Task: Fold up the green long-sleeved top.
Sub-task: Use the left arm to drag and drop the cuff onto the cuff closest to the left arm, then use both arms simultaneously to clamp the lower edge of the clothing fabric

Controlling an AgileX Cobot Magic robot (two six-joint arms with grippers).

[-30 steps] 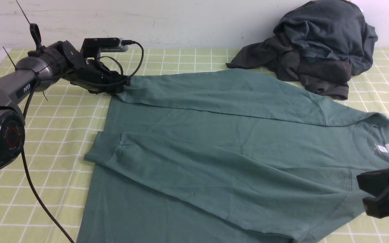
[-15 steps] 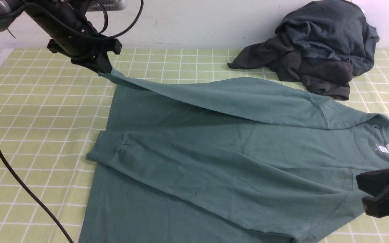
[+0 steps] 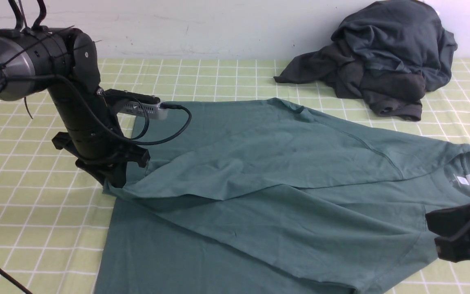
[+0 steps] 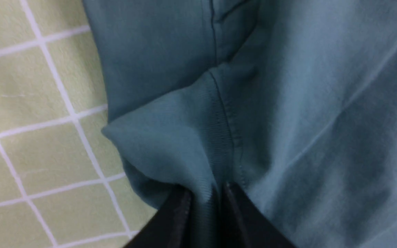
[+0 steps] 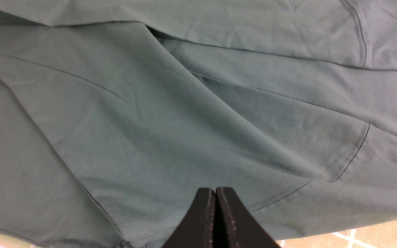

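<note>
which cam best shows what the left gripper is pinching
The left wrist view: the left gripper pinches the cuff of the green long-sleeved top, stitching plain ahead of its jaws. The front view shows it at the sleeve end, the pinch hidden. The right wrist view shows only the top's fabric.

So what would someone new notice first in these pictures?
The big green top lies spread over the checked tablecloth, filling the middle. The left gripper pinches a sleeve cuff at the top's left edge, with the sleeve draped across the body. A dark grey heap of clothes sits at the far right by the wall.
</note>
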